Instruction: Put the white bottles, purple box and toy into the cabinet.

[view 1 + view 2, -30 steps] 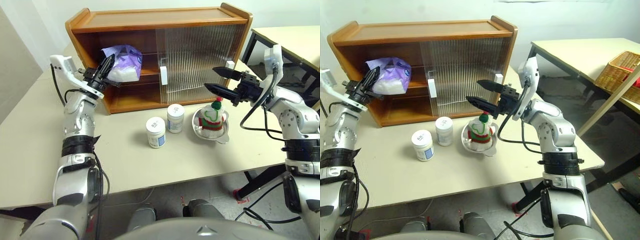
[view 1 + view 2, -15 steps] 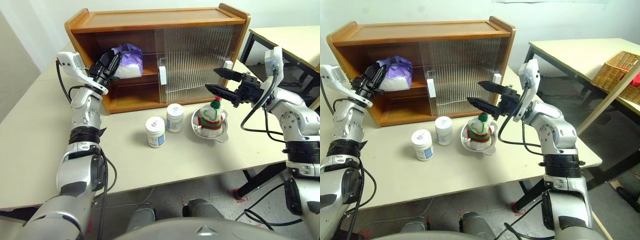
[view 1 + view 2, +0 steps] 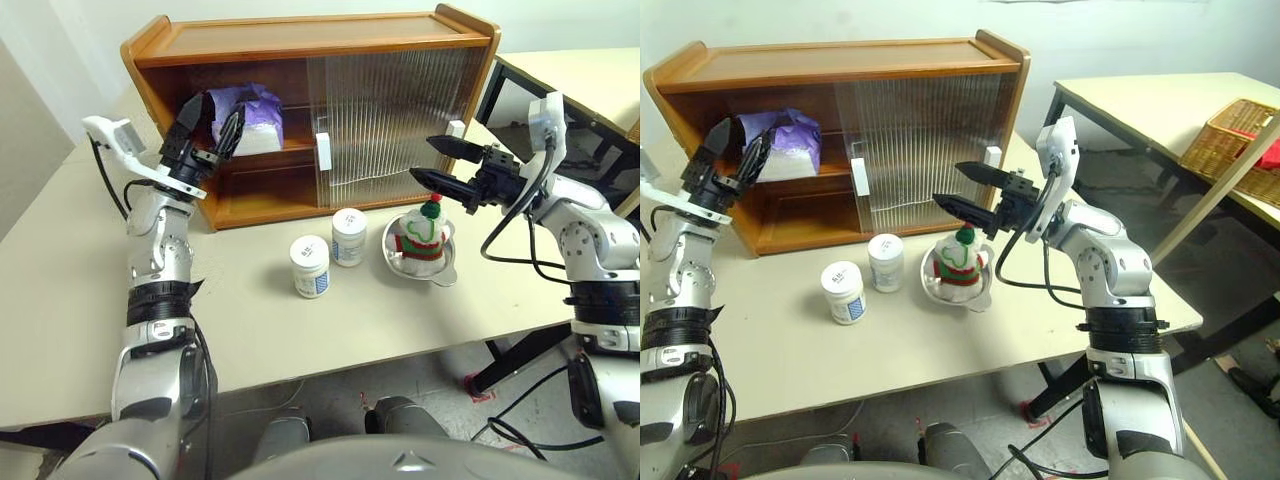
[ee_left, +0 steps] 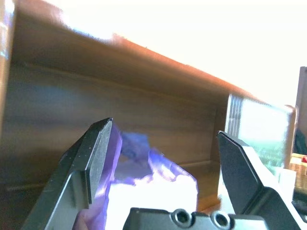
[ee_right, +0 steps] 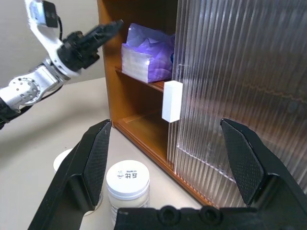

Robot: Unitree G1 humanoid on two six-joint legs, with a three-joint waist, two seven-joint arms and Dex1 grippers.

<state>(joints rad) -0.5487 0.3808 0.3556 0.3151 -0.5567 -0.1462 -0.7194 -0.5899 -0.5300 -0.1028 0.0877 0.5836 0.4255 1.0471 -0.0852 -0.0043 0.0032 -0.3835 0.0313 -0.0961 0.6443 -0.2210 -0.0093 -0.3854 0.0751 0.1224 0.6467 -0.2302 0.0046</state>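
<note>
Head views evenly lit, bright and diffuse – soft, short shadows under the white bottles [image 3: 311, 265] and the steel bowl [image 3: 420, 262] on the table [image 3: 70, 270]. Straight lines bow slightly toward the picture edges. Cabinet [image 3: 310, 40] interior sits in shade. Left wrist view: upper part blown out to white glare, wood below it dark, the purple box [image 4: 158, 187] soft and overexposed – near fingers sharp. Right wrist view clear, mild sheen on the ribbed door [image 5: 240, 72].
</note>
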